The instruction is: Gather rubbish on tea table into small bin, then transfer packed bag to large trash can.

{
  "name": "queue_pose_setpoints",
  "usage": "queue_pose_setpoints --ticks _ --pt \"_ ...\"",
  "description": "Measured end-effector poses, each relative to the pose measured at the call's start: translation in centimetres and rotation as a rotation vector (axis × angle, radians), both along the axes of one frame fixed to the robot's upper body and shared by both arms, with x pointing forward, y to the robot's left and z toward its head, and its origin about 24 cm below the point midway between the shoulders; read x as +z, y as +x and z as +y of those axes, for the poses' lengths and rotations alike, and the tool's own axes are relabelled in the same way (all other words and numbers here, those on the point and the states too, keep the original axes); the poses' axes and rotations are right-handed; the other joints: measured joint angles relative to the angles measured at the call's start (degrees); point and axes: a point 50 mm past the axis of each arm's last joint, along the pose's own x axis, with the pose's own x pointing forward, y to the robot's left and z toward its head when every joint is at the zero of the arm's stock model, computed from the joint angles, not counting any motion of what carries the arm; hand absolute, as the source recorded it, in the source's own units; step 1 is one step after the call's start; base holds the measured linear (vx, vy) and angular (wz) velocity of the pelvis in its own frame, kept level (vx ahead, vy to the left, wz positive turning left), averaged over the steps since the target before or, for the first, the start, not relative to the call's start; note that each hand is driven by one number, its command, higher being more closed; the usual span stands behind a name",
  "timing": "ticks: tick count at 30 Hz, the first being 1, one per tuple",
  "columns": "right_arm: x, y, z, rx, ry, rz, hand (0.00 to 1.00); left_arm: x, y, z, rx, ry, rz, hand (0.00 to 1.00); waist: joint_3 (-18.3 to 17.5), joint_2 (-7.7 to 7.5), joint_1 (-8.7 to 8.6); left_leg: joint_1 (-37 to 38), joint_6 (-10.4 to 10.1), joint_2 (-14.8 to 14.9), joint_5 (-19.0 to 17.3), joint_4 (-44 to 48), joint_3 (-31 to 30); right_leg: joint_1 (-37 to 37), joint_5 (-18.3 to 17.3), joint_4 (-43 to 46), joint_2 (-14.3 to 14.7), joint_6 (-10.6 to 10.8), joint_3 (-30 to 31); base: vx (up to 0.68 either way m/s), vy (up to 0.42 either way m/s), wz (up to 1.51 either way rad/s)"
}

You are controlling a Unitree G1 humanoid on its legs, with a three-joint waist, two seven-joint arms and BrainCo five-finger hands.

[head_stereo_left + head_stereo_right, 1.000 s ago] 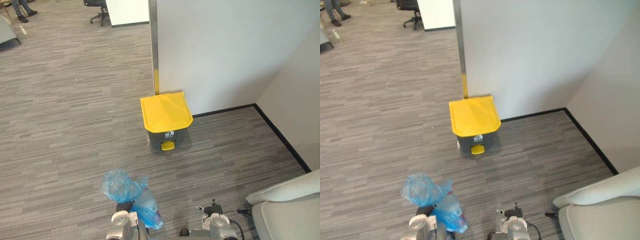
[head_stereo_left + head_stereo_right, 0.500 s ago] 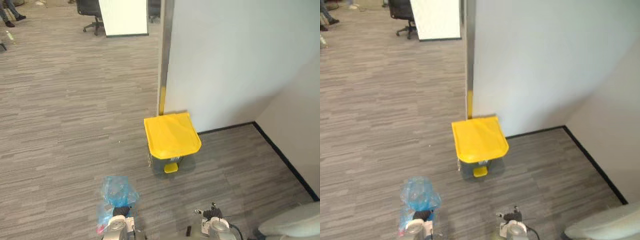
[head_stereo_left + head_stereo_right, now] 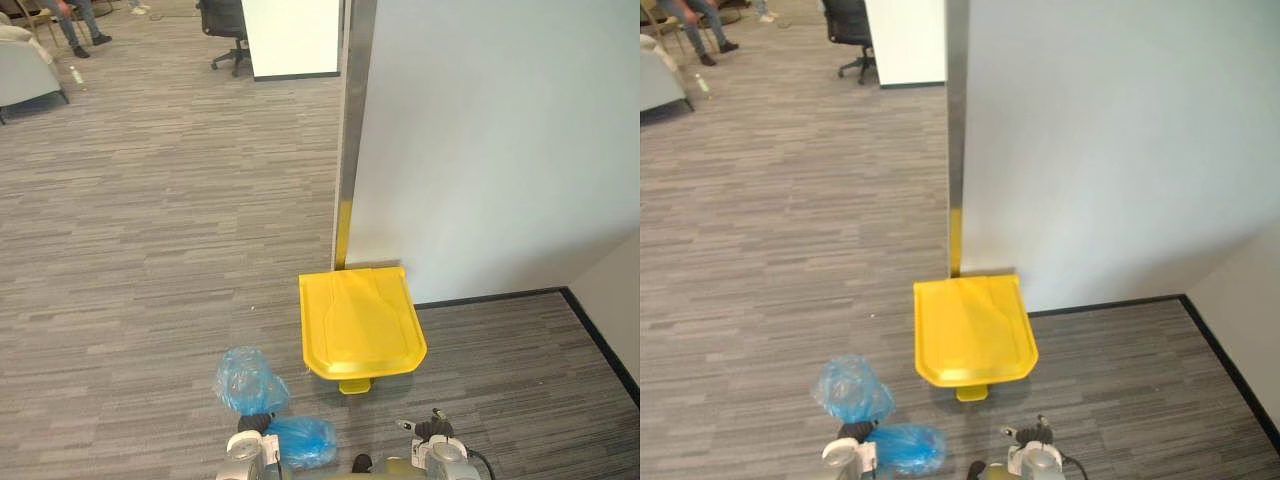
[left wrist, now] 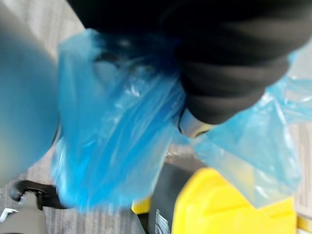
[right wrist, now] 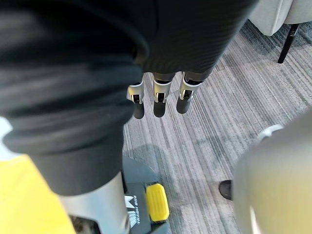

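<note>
The blue rubbish bag [image 3: 300,440] is in the left hand [image 3: 250,428], whose fingers look curled round its gathered neck. The loose top puffs out past the fingers on one side, and the filled belly sags on the other. It is thin, soft film, and seems lightly loaded. It should weigh little, but it may slip or stretch, and could tear if snagged, so the bunched neck is the sound place to hold, not the belly. The yellow-lidded pedal bin [image 3: 362,325] stands with its lid down just ahead of the fingers, its pedal [image 3: 354,386] nearest them. The right hand [image 5: 158,100] hangs with its fingers straight, side by side, holding nothing.
</note>
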Motion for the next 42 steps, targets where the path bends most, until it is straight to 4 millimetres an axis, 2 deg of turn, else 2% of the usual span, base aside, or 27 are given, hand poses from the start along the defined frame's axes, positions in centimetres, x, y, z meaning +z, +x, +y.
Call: queue_pose_setpoints --ticks 1,2,4,7,14,17,21,23,25,26,27,28,30,31,32,34,36,37,38,39,41,42 --pt "0.0 0.0 -0.1 -0.003 -0.003 0.000 0.00 0.0 0.2 -0.1 -0.004 0.000 -0.003 1.00 -0.4 0.47 -0.03 0.0 0.6 0.1 3.7 -5.8 0.3 0.1 -0.1 -0.3 0.0 0.8 -0.1 0.18 0.133 -0.03" --pt "-0.1 -0.3 -0.4 -0.015 -0.006 0.011 0.00 0.0 0.1 -0.1 -0.011 0.000 0.005 1.00 -0.8 0.36 -0.09 0.7 -1.0 -0.9 4.5 -9.8 -0.7 0.0 -0.2 -0.7 -0.1 2.3 0.5 0.15 0.141 0.03" --pt "-0.2 -0.5 -0.4 -0.033 0.003 0.020 0.00 -0.2 -0.1 -0.3 -0.045 0.008 0.019 1.00 -1.2 0.10 -0.59 2.5 -1.6 -2.8 5.0 -14.4 -1.3 0.2 0.6 -2.4 -1.0 3.7 0.8 0.09 0.150 0.12" --pt "-0.5 -1.0 -0.5 -0.049 0.008 0.043 0.00 -0.3 -0.3 -0.2 -0.090 0.027 0.032 1.00 -1.2 0.14 -0.64 4.3 -1.1 -5.1 5.3 -17.5 -1.5 1.7 1.6 -4.5 -2.4 5.3 0.9 0.03 0.166 0.09" --pt "-0.6 -1.0 -0.5 -0.042 0.010 0.053 0.00 -0.8 -1.4 1.9 -0.094 0.082 0.089 1.00 -1.3 0.08 -0.68 7.2 -0.3 -7.5 6.9 -23.2 0.8 0.7 4.2 -6.2 -2.8 6.2 5.3 -0.02 0.080 -0.24" --pt "-0.5 -0.8 -0.6 -0.037 0.008 0.052 0.00 -0.8 -1.5 2.1 -0.090 0.086 0.093 1.00 -1.2 -0.01 -0.63 7.2 0.1 -8.3 7.7 -25.6 1.8 -1.2 5.7 -6.7 -2.8 6.4 7.3 -0.09 0.054 -0.34" --pt "-0.5 -0.7 -0.3 -0.017 0.006 0.050 0.00 -0.9 -1.8 2.5 -0.071 0.090 0.096 1.00 -0.4 -1.06 -0.55 9.2 0.3 -9.3 7.5 -26.0 3.3 -1.2 5.9 -5.3 -3.5 6.8 9.0 -0.12 0.055 -0.27" --pt "-0.4 -0.2 0.2 0.012 0.007 0.034 0.00 -0.7 -1.6 3.0 -0.051 0.097 0.080 1.00 0.2 -2.47 -0.53 9.1 1.7 -11.2 6.5 -25.2 3.5 -3.6 3.4 -0.2 -5.8 7.9 9.9 -0.17 0.065 -0.11" --pt "-0.4 -0.7 0.3 0.005 0.008 0.037 0.00 -0.5 -1.4 3.3 -0.043 0.102 0.068 1.00 0.8 -3.80 -0.51 10.2 2.6 -13.1 5.2 -25.3 2.4 -4.7 1.3 4.7 -8.3 8.9 9.9 -0.13 0.066 0.17" --pt "-0.4 -0.9 0.2 -0.003 0.008 0.038 0.00 -0.4 -1.4 3.5 -0.031 0.105 0.064 1.00 1.3 -4.36 -0.47 11.5 3.4 -14.6 4.7 -26.4 1.4 -5.0 0.9 7.0 -9.5 9.2 9.5 -0.08 0.058 0.12" --pt "-0.4 -0.9 0.2 -0.001 0.007 0.039 0.00 -0.4 -1.4 3.6 -0.020 0.103 0.063 1.00 1.3 -4.35 -0.45 12.4 3.7 -14.8 4.7 -27.2 1.3 -5.6 1.2 8.8 -9.7 9.2 9.1 -0.03 0.076 -0.07" --pt "-0.2 -0.4 -0.3 0.004 -0.006 0.028 0.00 -0.4 -1.3 3.5 -0.008 0.098 0.057 1.00 2.1 -2.93 -0.35 13.8 4.3 -13.9 4.9 -27.3 1.2 -8.5 2.6 14.3 -9.4 8.6 7.5 -0.01 0.082 -0.15" --pt "-0.1 -0.1 -0.5 -0.001 -0.012 0.019 0.00 -0.4 -1.1 3.4 -0.008 0.094 0.055 1.00 2.6 -2.17 -0.32 13.6 4.6 -10.5 3.2 -23.7 0.3 -11.4 2.2 14.9 -6.1 7.9 5.6 0.01 0.077 -0.01" --pt "0.0 0.0 -0.4 -0.005 -0.009 0.011 0.00 -0.3 -1.0 3.4 -0.008 0.095 0.053 1.00 2.6 -2.26 -0.27 12.8 4.8 -9.8 2.6 -22.4 -0.3 -13.0 2.5 14.4 -5.3 8.1 5.2 0.04 0.029 0.17" --pt "0.2 0.4 -0.2 -0.019 -0.001 -0.011 0.00 -0.2 -0.5 3.3 -0.014 0.094 0.041 1.00 3.0 -2.85 -0.34 11.5 4.5 -8.5 0.9 -19.2 -1.4 -16.0 4.4 11.1 -4.0 8.4 4.7 0.09 -0.006 0.24" --pt "0.3 0.6 -0.1 -0.038 0.004 -0.029 0.00 0.0 0.2 3.0 -0.020 0.089 0.023 1.00 3.7 -3.96 -0.36 10.3 4.2 -8.4 -1.7 -15.0 -2.4 -17.3 5.8 5.5 -4.0 8.7 3.9 0.18 -0.082 0.34" --pt "0.2 0.4 -0.2 -0.073 0.016 -0.025 0.00 0.1 0.8 2.4 -0.018 0.074 0.008 1.00 4.1 -4.67 -0.35 9.9 3.1 -8.8 -6.5 -8.6 -4.2 -16.4 5.6 5.3 -4.5 8.2 4.1 0.22 -0.155 0.51" --pt "0.1 0.2 -0.2 -0.080 0.018 -0.019 0.00 0.2 0.8 2.3 -0.016 0.071 0.006 1.00 4.1 -4.75 -0.35 9.9 2.5 -8.9 -8.2 -6.6 -5.1 -15.1 4.3 5.2 -4.4 7.7 4.4 0.34 -0.219 0.44" --pt "0.1 0.0 -0.7 -0.098 0.011 -0.014 0.00 0.2 1.0 1.9 -0.003 0.055 -0.002 1.00 4.6 -3.57 -0.05 9.9 1.4 -8.4 -10.9 -3.5 -6.3 -14.4 2.6 6.2 -4.2 7.8 4.1 0.35 -0.194 0.26" --pt "0.3 0.5 -1.1 -0.111 0.007 -0.032 0.00 0.2 1.2 1.5 0.005 0.041 -0.008 1.00 5.0 -1.62 0.18 9.8 0.4 -6.9 -11.8 -2.6 -7.0 -14.9 0.2 8.9 -3.5 8.8 3.4 0.34 -0.169 0.24" --pt "0.7 0.8 -1.8 -0.165 0.004 -0.059 0.00 0.3 1.5 1.0 0.005 0.029 -0.016 1.00 6.1 -0.30 -0.39 10.0 -0.3 -6.7 -12.6 -2.7 -9.1 -15.6 -1.0 12.3 -3.4 8.6 2.6 0.24 -0.101 0.47" --pt "0.7 0.7 -2.2 -0.192 0.004 -0.064 0.00 0.2 1.3 0.9 0.009 0.024 -0.012 1.00 6.1 0.15 -0.47 10.1 -0.2 -6.3 -12.7 -2.7 -10.6 -15.7 -2.7 14.3 -3.5 7.7 1.3 0.27 -0.110 0.54"
